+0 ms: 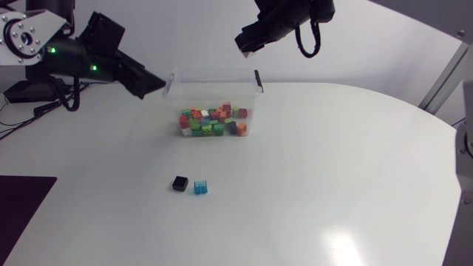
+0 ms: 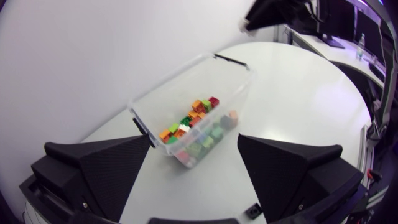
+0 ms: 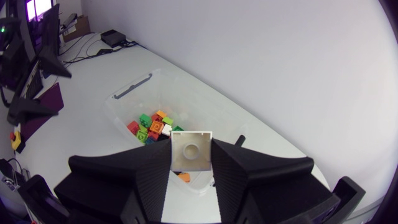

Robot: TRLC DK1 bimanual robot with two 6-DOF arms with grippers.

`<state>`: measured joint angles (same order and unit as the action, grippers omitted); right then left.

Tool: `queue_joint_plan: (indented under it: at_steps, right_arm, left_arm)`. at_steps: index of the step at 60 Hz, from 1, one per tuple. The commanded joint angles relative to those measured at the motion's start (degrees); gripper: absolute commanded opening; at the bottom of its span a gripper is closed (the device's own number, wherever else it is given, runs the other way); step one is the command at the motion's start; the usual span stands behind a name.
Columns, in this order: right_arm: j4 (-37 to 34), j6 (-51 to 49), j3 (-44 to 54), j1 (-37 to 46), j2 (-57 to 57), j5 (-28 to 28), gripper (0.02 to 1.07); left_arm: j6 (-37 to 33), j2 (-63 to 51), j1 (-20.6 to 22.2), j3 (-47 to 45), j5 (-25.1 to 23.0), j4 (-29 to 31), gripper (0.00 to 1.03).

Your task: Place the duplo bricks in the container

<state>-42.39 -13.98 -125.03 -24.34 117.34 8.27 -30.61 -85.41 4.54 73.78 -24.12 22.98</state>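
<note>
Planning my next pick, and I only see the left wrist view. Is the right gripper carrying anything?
Observer: Yes, the right gripper is shut on a white brick; its wrist view shows it.
Operator: What lies loose on the table?
Observer: The head view shows a blue brick beside a black brick, outside the container.
Operator: Where is my gripper from above?
Observer: The left gripper hangs open just off the container's end on its own side.
</note>
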Motion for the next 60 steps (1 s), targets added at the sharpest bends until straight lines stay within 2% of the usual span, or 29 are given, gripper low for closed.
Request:
queue_joint_plan:
  at_steps: [1, 14, 31, 33, 35, 38, 39, 40, 45, 60]
  right_arm:
    - [2.4, 2.6, -1.9, -0.4, 3.2, 0.2, 0.34]
    - [9.9, 4.7, -2.1, -1.1, 7.4, -0.3, 0.34]
    - [20.0, 5.7, -1.5, -3.3, 10.4, -2.9, 0.36]
    - [19.6, 5.7, -2.9, -3.3, 11.6, -3.5, 0.41]
    - [19.5, 5.9, -3.8, -3.3, 12.5, -4.3, 0.55]
    - [18.2, 6.2, -5.1, -3.3, 13.6, -4.7, 0.94]
    - [18.0, 6.3, -5.1, -3.3, 13.7, -4.8, 1.01]
    - [18.0, 6.3, -4.9, -3.3, 13.6, -4.8, 1.04]
    - [17.9, 6.1, -2.4, -3.1, 11.4, -4.8, 1.03]
    - [22.6, 5.5, 13.4, -3.2, -1.3, -4.4, 1.03]
  left_arm:
    - [-7.1, 2.8, -0.5, -5.2, -1.7, 1.4, 0.98]
    - [-21.0, 4.9, -0.2, -12.6, -3.1, 8.9, 0.98]
    - [-32.4, 2.6, -0.8, -19.1, -3.0, 9.9, 0.98]
    - [-33.5, 2.1, -0.8, -19.5, -2.9, 9.9, 0.98]
    - [-34.3, 1.6, -0.8, -19.7, -2.6, 9.9, 0.98]
    - [-36.6, 0.3, -0.7, -20.1, -2.4, 9.9, 0.98]
    - [-37.5, 0.1, -0.5, -20.2, -2.3, 9.9, 0.98]
    - [-38.8, -0.2, -0.4, -20.4, -2.2, 9.9, 0.98]
    - [-43.7, -1.6, 0.5, -21.3, -1.4, 9.3, 0.97]
    - [-47.8, -6.6, 5.0, -21.0, 3.7, 5.2, 0.96]
